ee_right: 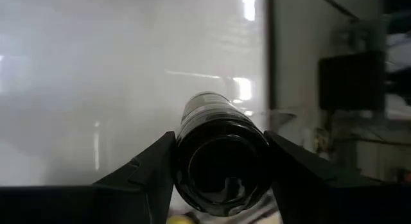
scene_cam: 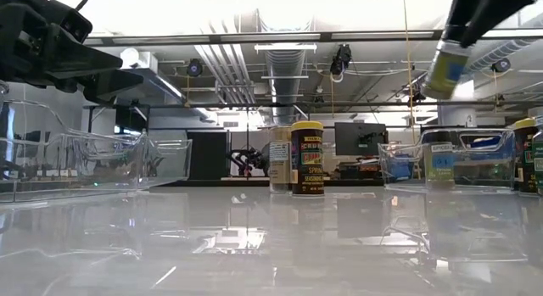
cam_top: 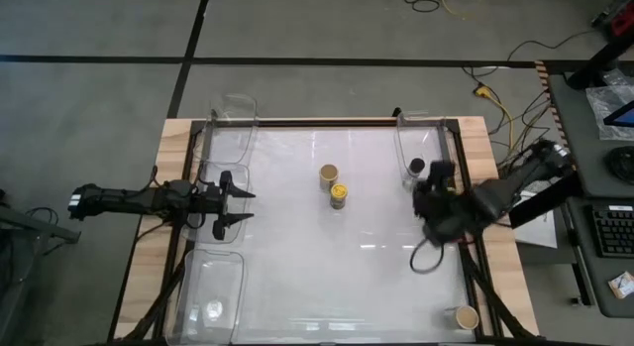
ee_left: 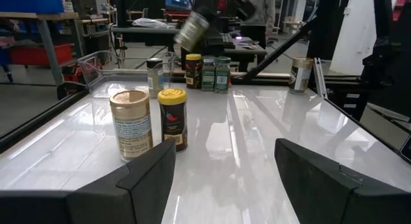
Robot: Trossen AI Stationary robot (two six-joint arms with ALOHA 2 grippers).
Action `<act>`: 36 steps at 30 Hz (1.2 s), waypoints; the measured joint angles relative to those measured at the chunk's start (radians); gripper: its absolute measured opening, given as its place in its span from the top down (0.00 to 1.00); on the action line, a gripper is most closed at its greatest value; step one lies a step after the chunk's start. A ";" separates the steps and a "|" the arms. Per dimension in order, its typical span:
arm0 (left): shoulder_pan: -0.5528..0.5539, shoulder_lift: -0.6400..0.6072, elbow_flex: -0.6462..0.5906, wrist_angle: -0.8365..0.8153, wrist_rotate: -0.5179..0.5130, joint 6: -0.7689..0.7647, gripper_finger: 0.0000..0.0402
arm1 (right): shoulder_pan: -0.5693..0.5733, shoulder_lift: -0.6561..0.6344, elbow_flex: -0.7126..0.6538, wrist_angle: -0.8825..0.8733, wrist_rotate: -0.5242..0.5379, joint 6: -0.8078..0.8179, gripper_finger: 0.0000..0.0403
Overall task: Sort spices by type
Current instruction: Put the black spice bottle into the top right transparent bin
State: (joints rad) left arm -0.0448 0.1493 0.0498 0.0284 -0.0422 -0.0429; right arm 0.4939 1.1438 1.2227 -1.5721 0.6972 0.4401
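Observation:
Two spice jars stand side by side mid-table, a tan-lidded one (cam_top: 329, 173) (ee_left: 130, 131) and a yellow-lidded one (cam_top: 339, 194) (ee_left: 172, 118). My left gripper (cam_top: 241, 206) (ee_left: 225, 166) hovers open at the table's left side, pointing toward them. My right gripper (cam_top: 433, 199) (ee_right: 221, 166) is over the table's right side, shut on a dark-ended jar (scene_cam: 447, 67) (ee_left: 191, 30) held in the air. A black-lidded jar (cam_top: 417, 167) stands in the far-right bin. Another tan-lidded jar (cam_top: 467, 316) stands at the near right corner. My right gripper pinches the jar at its dark end (ee_right: 221, 179), one finger (ee_right: 151, 169) on each side of the round body. The fingers come from above, slanting down. The jar is lifted clear of the table, tilted, and hangs below the fingers (scene_cam: 447, 67).
Clear plastic bins sit at the far left (cam_top: 233, 118), near left (cam_top: 213, 291) and far right (cam_top: 421, 138) of the glossy white table. Several more jars (ee_left: 215, 73) stand beside the far-right bin. Open tabletop lies between the two arms.

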 joint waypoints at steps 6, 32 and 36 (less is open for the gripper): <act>0.000 0.000 0.000 0.000 0.000 0.000 0.37 | -0.203 -0.136 -0.005 0.002 0.014 -0.247 0.50; 0.000 0.000 0.000 0.000 0.000 0.000 0.37 | -0.793 -0.305 -0.243 0.191 -0.266 -0.665 0.51; 0.000 0.000 0.000 0.000 0.000 0.000 0.37 | -0.912 -0.305 -0.259 0.243 -0.354 -0.724 0.51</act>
State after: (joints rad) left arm -0.0448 0.1490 0.0495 0.0284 -0.0422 -0.0429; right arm -0.4180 0.8392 0.9632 -1.3286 0.3431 -0.2836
